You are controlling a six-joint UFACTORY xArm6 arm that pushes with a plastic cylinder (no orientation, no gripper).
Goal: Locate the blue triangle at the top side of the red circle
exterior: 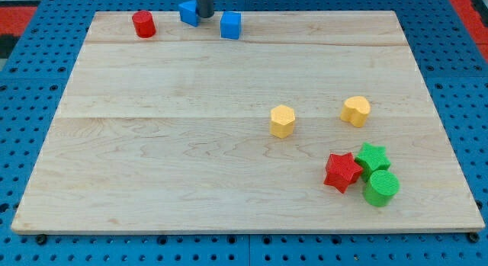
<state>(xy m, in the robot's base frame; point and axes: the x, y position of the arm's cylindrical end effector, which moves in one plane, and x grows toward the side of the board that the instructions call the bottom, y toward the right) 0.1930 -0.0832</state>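
Observation:
The red circle (143, 24) stands near the board's top edge at the view's left. The blue triangle (188, 12) lies to its right, at the top edge. My tip (204, 17) touches the blue triangle's right side. A blue cube (230, 25) sits just to the right of my tip.
A yellow hexagon (282, 120) and a yellow heart (355, 110) lie right of centre. A red star (341, 171), a green star (373, 158) and a green circle (380, 188) cluster at the lower right. The wooden board (152, 144) lies on a blue pegboard.

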